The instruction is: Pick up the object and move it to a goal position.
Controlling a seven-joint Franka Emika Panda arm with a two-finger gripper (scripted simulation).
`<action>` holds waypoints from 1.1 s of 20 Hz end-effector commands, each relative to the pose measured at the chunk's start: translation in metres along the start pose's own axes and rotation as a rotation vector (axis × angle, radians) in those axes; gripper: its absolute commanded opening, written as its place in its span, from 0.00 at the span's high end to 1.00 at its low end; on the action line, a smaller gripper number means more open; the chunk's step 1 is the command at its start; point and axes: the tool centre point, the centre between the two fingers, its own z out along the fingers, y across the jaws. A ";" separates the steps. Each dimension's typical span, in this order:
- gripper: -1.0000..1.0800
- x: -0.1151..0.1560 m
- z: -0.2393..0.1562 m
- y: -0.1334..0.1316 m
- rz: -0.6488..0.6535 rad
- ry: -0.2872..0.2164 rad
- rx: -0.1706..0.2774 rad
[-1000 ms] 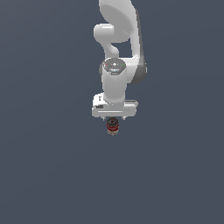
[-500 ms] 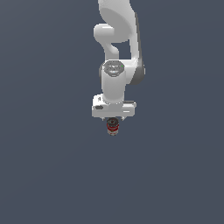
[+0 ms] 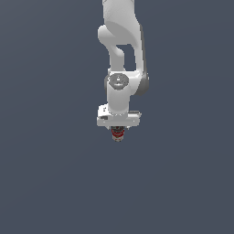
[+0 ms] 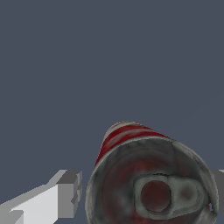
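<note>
My gripper is open around the soup can. It looks tilted between my fingers; a jerk could slip it free.

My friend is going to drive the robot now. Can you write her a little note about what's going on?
Claw: the soup can sits between its fingers, lid end toward the wrist camera. One finger shows a small gap beside the can in the wrist view, so the can is not gripped yet.
Can: under the arm, near the middle of the exterior view, on the plain grey floor.
Done: claw is around the can.
Left: close the claw, then carry the can to the goal. No goal marker shows in either view.
</note>
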 end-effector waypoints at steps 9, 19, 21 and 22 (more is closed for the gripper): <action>1.00 0.001 0.013 0.000 0.000 0.001 0.000; 1.00 0.001 0.009 0.001 0.000 0.001 0.000; 1.00 0.002 0.004 0.002 0.000 0.001 0.000; 1.00 0.002 0.001 0.004 0.000 0.001 0.000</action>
